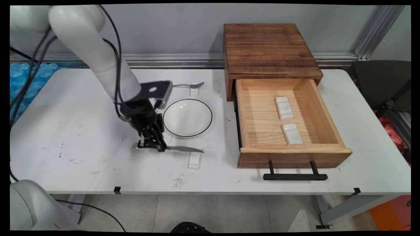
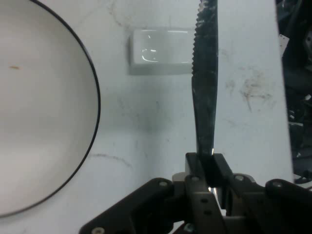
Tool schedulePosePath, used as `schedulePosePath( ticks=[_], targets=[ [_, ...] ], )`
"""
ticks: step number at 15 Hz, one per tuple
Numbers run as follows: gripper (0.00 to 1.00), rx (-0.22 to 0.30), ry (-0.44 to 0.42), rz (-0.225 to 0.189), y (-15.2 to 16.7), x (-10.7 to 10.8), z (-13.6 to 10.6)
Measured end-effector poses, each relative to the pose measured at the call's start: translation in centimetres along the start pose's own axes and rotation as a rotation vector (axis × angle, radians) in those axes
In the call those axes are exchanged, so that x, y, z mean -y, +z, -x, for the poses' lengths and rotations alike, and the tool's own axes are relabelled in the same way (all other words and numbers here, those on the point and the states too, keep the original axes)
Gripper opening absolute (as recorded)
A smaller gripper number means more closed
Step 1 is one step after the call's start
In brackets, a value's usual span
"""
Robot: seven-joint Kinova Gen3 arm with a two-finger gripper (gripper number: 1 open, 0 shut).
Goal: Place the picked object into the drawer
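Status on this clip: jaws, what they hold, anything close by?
Gripper jaws shut on the knife at its handle end. Blade lifted past the clear rest, not lying on it. Black-rimmed plate close alongside, not touching.

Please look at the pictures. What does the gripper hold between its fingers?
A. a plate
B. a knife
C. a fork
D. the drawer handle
B: the gripper is shut on the knife, whose serrated blade runs out from between the fingers, while the fork lies behind the plate.
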Motion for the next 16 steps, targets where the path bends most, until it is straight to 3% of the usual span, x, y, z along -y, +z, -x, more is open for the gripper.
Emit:
schedulePosePath(
  ticks=[5,9,16],
  targets=[
    [0.0,-0.004,-0.05,-0.015,-6.0,-0.5,-2.8],
    [0.0,-0.045,-0.095,-0.038,-9.3,-0.2,-7.6],
    [0.0,-0.137,-0.14,-0.068,-10.0,1.6,-17.0]
  ],
)
